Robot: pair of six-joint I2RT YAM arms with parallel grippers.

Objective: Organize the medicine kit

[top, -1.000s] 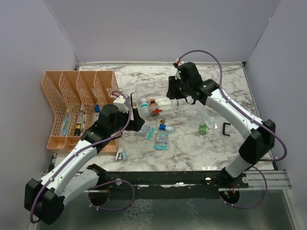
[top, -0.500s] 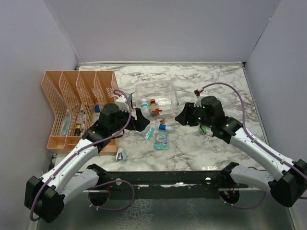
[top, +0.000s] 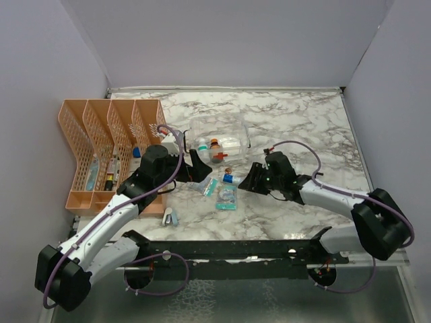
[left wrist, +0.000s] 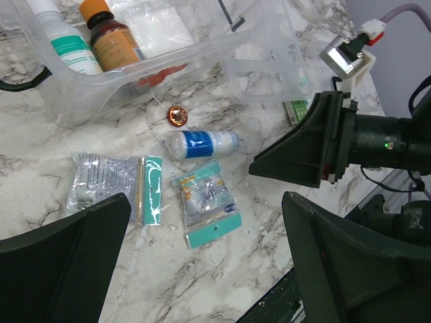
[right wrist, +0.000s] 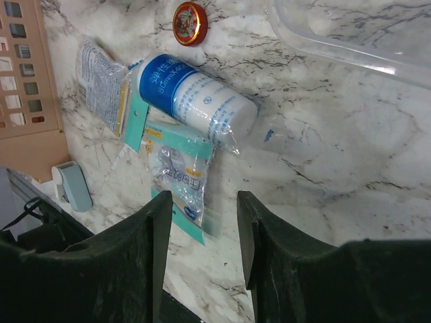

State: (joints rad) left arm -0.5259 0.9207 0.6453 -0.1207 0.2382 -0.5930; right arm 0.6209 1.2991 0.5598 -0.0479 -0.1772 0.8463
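Note:
The medicine kit is a clear box, open, at the table's middle; the left wrist view shows a white bottle and a brown bottle in it. In front lie a red tin, a blue-and-white roll and two teal-edged packets. My left gripper is open and empty over these. My right gripper is open and empty, low above the table right of the roll, its jaws beside a packet.
An orange lattice organizer stands at the left with small items in it. A grey-blue clip-like thing lies near the front edge. A clear lid and a green item lie right of the box.
My right arm has swung from above the box's right side down to the front and now sits low by the roll. My left gripper has barely moved.

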